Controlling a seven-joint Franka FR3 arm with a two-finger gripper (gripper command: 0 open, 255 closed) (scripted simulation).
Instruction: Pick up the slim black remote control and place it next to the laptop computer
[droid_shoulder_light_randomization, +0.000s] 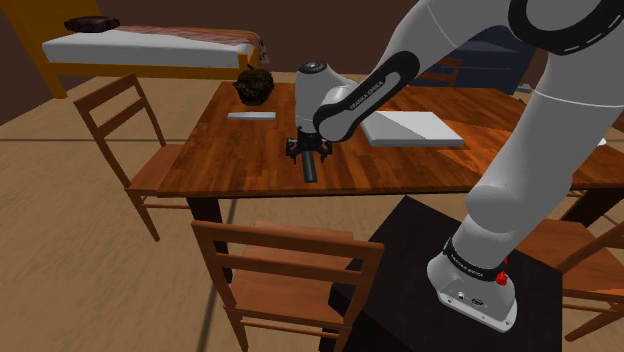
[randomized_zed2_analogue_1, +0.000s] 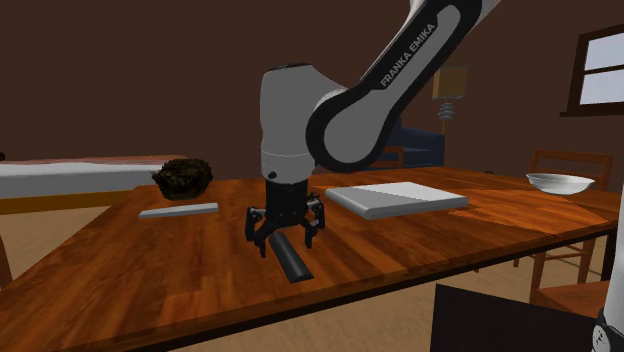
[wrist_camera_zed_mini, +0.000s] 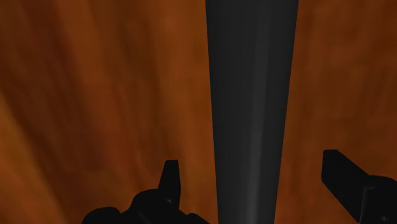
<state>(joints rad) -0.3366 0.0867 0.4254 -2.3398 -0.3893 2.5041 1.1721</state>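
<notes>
A slim black remote (droid_shoulder_light_randomization: 310, 166) (randomized_zed2_analogue_1: 290, 256) (wrist_camera_zed_mini: 251, 83) lies on the brown wooden table (droid_shoulder_light_randomization: 240, 160) near its front edge. My gripper (droid_shoulder_light_randomization: 308, 150) (randomized_zed2_analogue_1: 285, 233) (wrist_camera_zed_mini: 251, 168) hangs low over the remote's far end, pointing straight down. It is open: the two fingers stand on either side of the remote with a gap between each finger and the remote. The laptop (droid_shoulder_light_randomization: 412, 130) (randomized_zed2_analogue_1: 398, 198) is a closed flat grey slab on the table, off to the shoulder view's right of the remote.
A thin grey slab (droid_shoulder_light_randomization: 251, 115) (randomized_zed2_analogue_1: 178, 210) and a dark bushy lump (droid_shoulder_light_randomization: 254, 86) (randomized_zed2_analogue_1: 182, 177) sit at the table's back left. Wooden chairs (droid_shoulder_light_randomization: 285, 270) (droid_shoulder_light_randomization: 125, 130) stand around it. A white bowl (randomized_zed2_analogue_1: 560, 182) sits at the second exterior view's far right. A bed (droid_shoulder_light_randomization: 150, 45) lies behind.
</notes>
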